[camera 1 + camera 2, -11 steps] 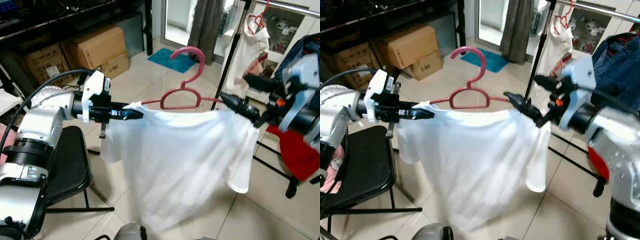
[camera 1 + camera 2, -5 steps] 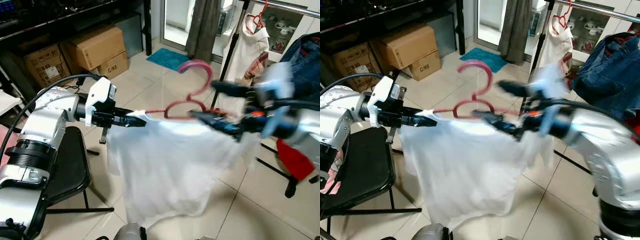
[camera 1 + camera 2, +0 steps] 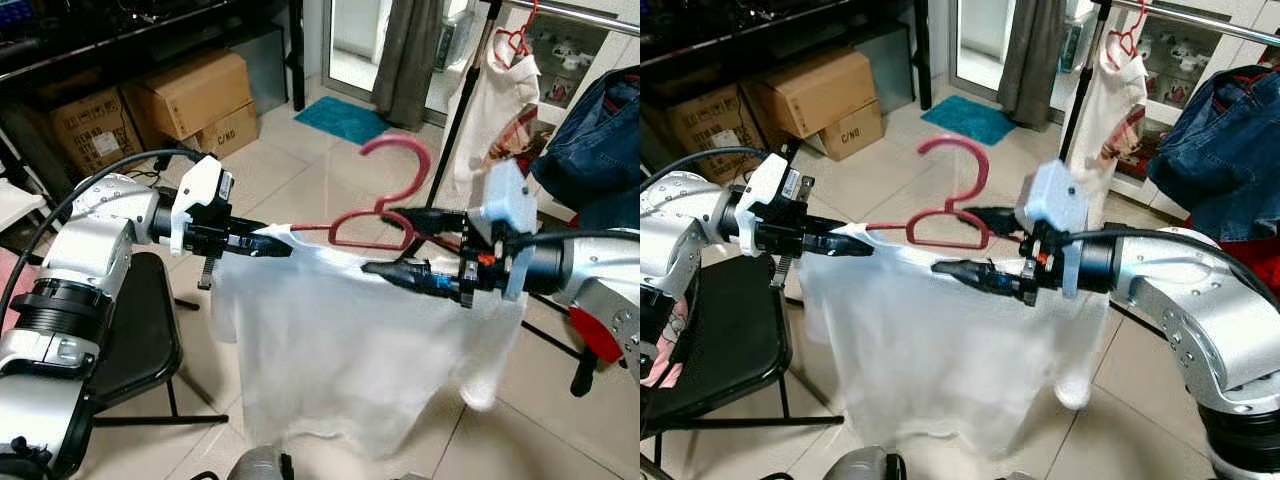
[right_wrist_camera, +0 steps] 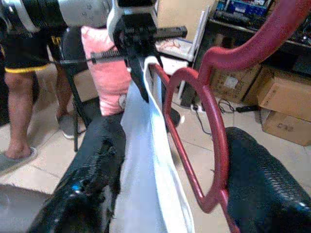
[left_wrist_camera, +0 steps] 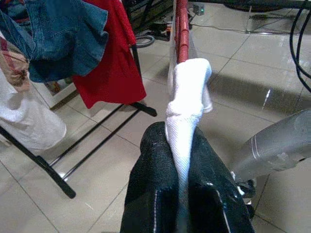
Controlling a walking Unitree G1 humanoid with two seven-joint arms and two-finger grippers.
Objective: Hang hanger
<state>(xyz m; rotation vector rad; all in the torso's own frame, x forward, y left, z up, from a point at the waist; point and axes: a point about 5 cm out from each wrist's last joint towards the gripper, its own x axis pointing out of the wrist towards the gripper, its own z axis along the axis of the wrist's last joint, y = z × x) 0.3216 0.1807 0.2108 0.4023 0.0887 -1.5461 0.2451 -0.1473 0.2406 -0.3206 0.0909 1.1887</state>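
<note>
while the white shirt (image 3: 340, 340) droops between the two arms above the tiled floor (image 3: 300, 170), the red hanger (image 3: 375, 215) sits inside its neck with the hook standing up above the cloth. the left hand (image 3: 270, 241) is clenched on the shirt's shoulder at one end of the hanger; in the left wrist view its two black fingers (image 5: 155, 194) squeeze a fold of white cloth, with the hanger's red bar just beyond. the right hand (image 3: 390, 243) reaches in from the other side with its fingers spread, one above and one below the hanger's middle loop; the right wrist view shows the loop and a strip of shirt lying in the gap between them, and whether they press on it i cannot tell. a clothes rack (image 3: 455, 110) stands behind, carrying a pale garment (image 3: 495, 110) on its own red hanger and a denim piece (image 3: 590, 140). cardboard boxes (image 3: 190, 95) and a teal mat (image 3: 345, 118) lie further back, and a black chair (image 3: 135, 330) stands by the left arm.
</note>
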